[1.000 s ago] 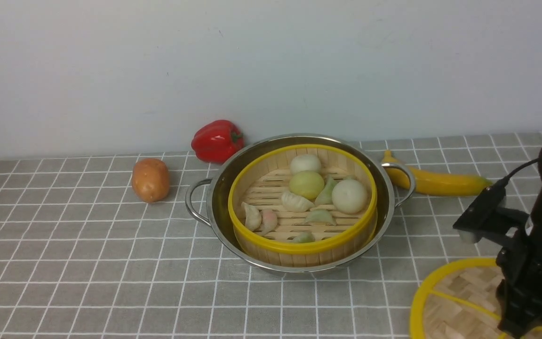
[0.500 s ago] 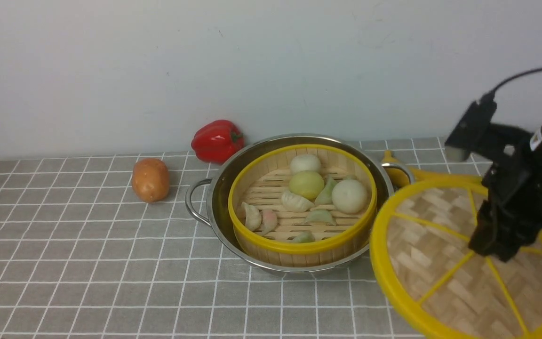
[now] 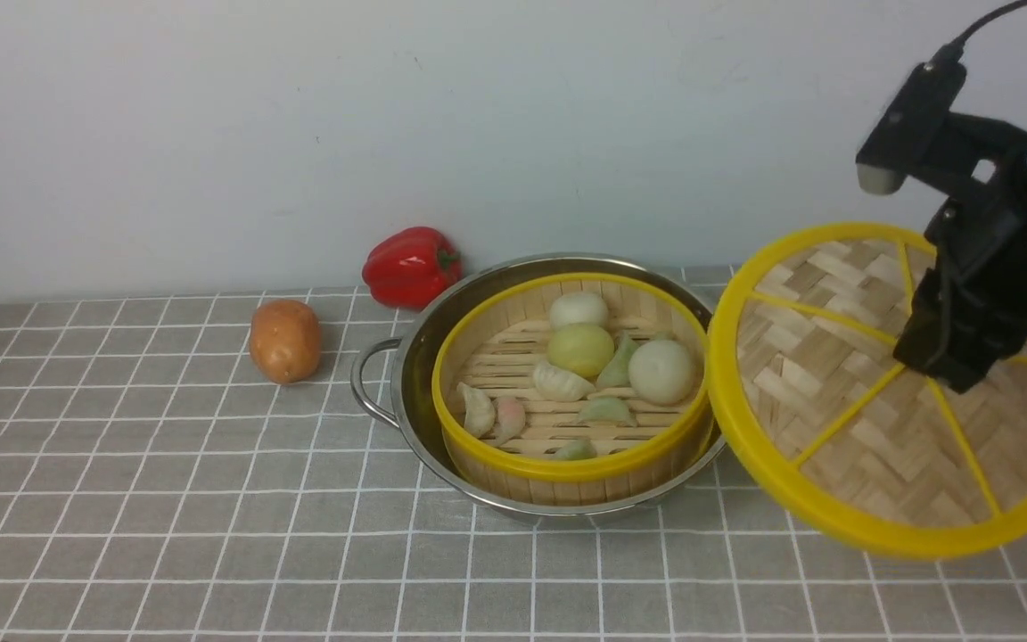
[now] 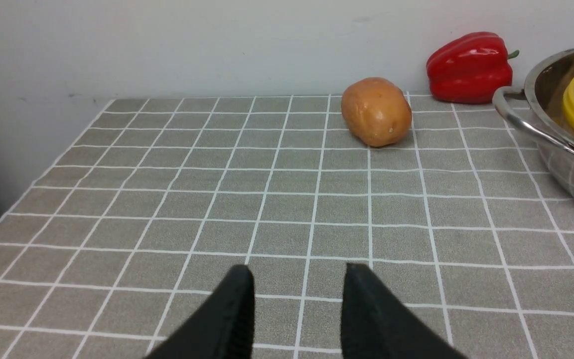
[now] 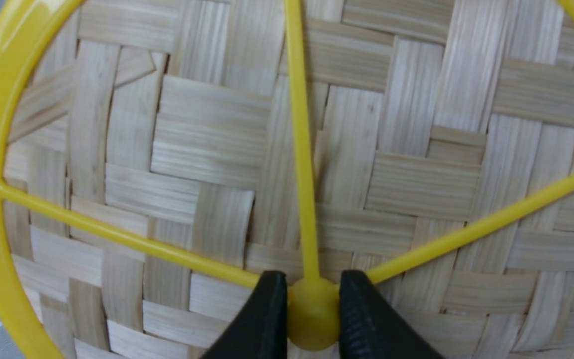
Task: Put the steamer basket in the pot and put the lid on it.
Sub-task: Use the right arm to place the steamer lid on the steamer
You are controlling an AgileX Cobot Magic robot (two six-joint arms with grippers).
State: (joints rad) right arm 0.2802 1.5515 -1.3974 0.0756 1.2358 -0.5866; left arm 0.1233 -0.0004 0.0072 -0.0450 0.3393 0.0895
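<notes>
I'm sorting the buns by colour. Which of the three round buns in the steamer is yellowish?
The middle bun, pale yellow; the smaller bun behind it and the larger bun to its right are both white.

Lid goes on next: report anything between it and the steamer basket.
Nothing visible does. The right claw holds the lid tilted in the air beside the pot; the steamer basket is uncovered, food seemingly below its rim.

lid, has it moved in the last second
Yes. The lid has risen from the near right edge of view and come left toward the pot; in the front view its rim now covers the pot's right handle.
</notes>
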